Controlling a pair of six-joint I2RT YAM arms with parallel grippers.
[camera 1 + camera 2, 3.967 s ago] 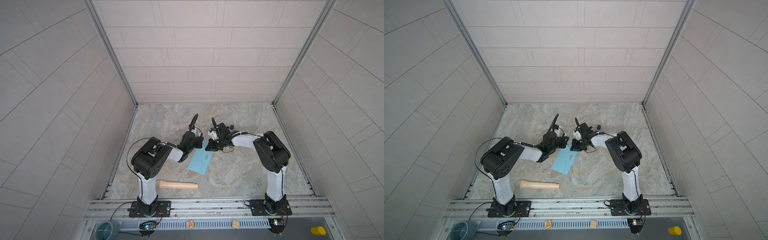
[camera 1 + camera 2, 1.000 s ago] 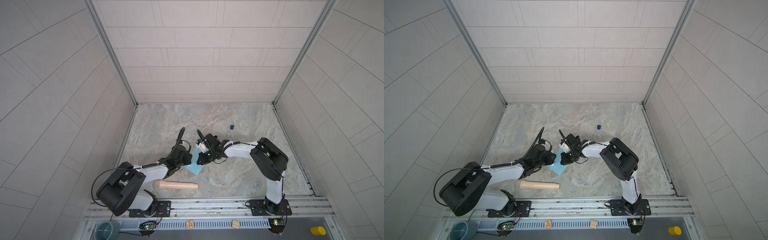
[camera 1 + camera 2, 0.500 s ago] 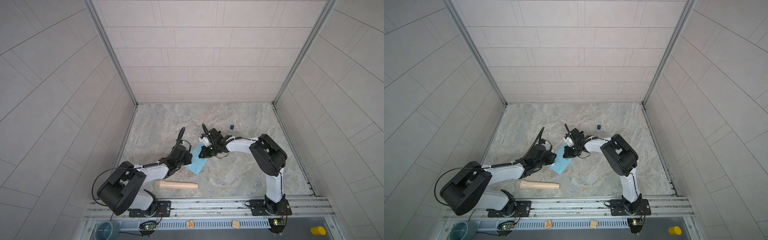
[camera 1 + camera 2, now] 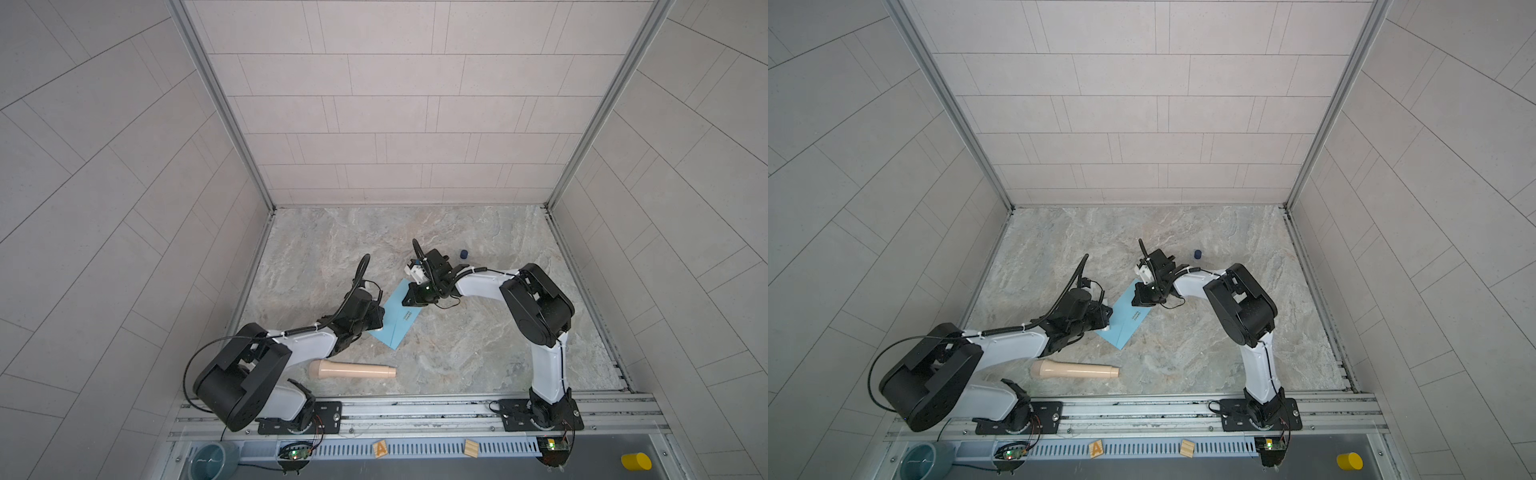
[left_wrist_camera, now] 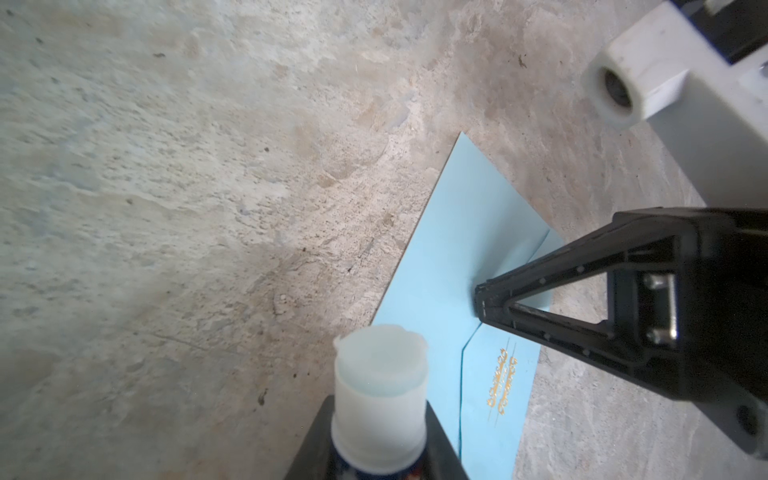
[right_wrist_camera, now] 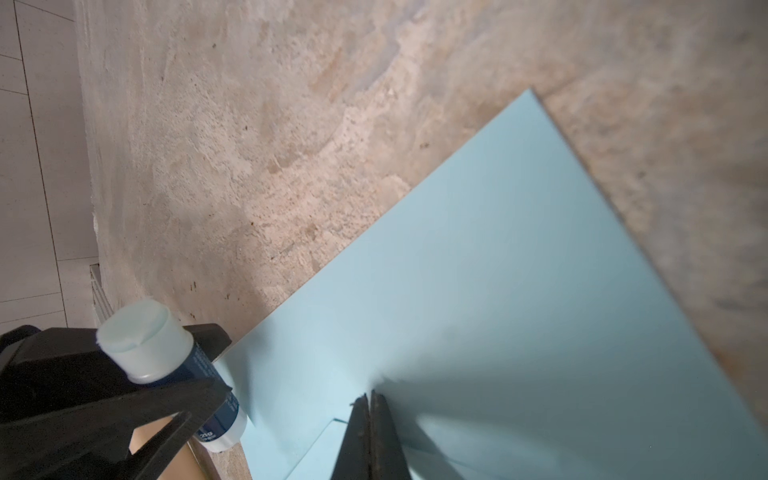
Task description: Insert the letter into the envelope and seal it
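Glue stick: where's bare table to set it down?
Free: table beyond the envelope up to the back wall, left of the blue cap; also front centre between beige roller and right arm's base. Crowded: at the envelope, where left gripper and right gripper meet.

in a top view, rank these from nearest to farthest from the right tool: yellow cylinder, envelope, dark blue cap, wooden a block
1. envelope: directly under the right tool, whose tips touch it.
2. dark blue cap: a little farther back, to the right.
3. wooden A block: at the front edge, near the middle.
4. yellow cylinder: far front right corner.
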